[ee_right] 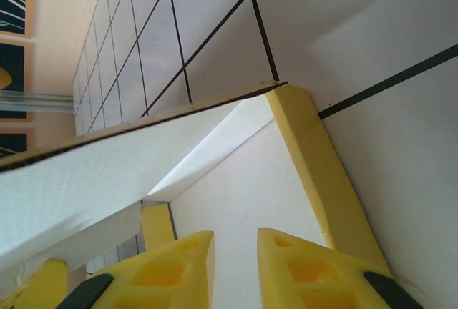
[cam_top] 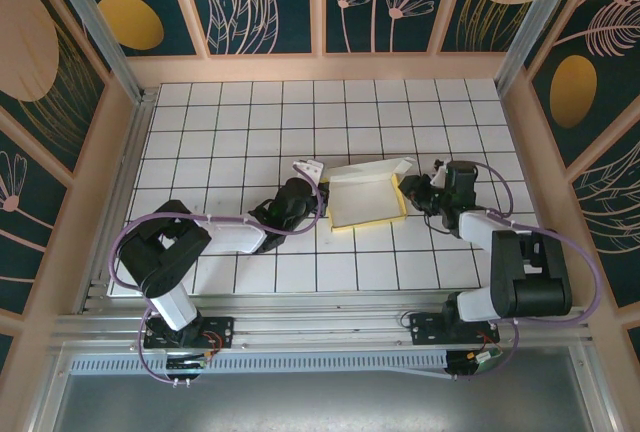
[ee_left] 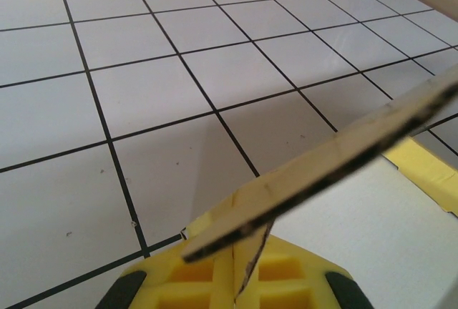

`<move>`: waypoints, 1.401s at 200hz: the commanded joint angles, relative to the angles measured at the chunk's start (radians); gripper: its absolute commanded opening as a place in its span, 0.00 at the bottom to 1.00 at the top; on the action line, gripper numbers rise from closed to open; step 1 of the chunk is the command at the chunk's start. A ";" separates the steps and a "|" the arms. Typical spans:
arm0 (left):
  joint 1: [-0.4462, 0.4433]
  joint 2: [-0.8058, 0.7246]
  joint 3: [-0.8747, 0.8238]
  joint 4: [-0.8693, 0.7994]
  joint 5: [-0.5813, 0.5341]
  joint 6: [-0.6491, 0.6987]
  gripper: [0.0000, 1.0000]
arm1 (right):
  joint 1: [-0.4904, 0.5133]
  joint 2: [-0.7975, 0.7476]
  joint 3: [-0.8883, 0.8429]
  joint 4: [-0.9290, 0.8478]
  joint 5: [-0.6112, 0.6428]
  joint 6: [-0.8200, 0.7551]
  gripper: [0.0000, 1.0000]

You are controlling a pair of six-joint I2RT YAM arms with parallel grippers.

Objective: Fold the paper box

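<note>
Yellow fingers [ee_left: 179,280] of the left end effector [ee_left: 232,284] sit at the bottom of the left wrist view, pressed together on the edge of a thin card flap [ee_left: 322,159]. The flap rises clear of the tabletop [cam_top: 250,112] and runs diagonally away from the pinch point, up and to the right in that view.

From above, this flap belongs to the far long side of the paper box [cam_top: 365,200]. The box lies near the middle of the tabletop, white inside and yellow outside. Its low walls are partly raised, and the held white panel stands along the far side. The long axis of the box runs left to right, so each short end faces one arm.

The right end effector [ee_right: 236,266] is at the right short end. Its fingers stand a little apart, and the white box floor shows through the gap. No card is visibly pinched between them. The yellow end wall [ee_right: 315,159] of the box rises just beside the right-hand finger.

Both arms are at the box, one at each end. The body of the box lies to the right of the left end effector. The held flap would most likely be folded toward the near side, across the long axis and over the interior. The right end effector is moving to grip the right end of the same flap for that fold.
</note>
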 commanded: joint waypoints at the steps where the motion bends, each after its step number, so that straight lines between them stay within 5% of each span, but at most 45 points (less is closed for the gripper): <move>1: -0.008 0.013 -0.036 -0.075 0.021 0.025 0.00 | 0.002 -0.086 -0.008 -0.028 0.069 -0.081 0.24; 25: -0.009 0.013 -0.033 -0.080 -0.001 0.051 0.00 | -0.001 -0.202 -0.002 -0.058 0.211 -0.286 0.36; 56: -0.009 0.013 -0.014 -0.095 -0.001 0.062 0.00 | -0.002 -0.269 -0.073 0.097 0.195 -0.657 0.59; 110: -0.009 0.010 0.001 -0.097 0.009 0.065 0.00 | -0.016 -0.198 -0.141 0.326 0.034 -1.047 0.58; 147: -0.009 0.019 0.003 -0.088 0.020 0.063 0.00 | -0.028 -0.136 -0.155 0.446 -0.019 -1.108 0.62; 252: -0.009 0.019 0.007 -0.090 0.028 0.070 0.00 | -0.043 -0.003 -0.044 0.406 -0.045 -1.160 0.58; 280: -0.009 0.021 0.010 -0.090 0.028 0.070 0.00 | -0.043 0.011 -0.035 0.403 -0.063 -1.163 0.48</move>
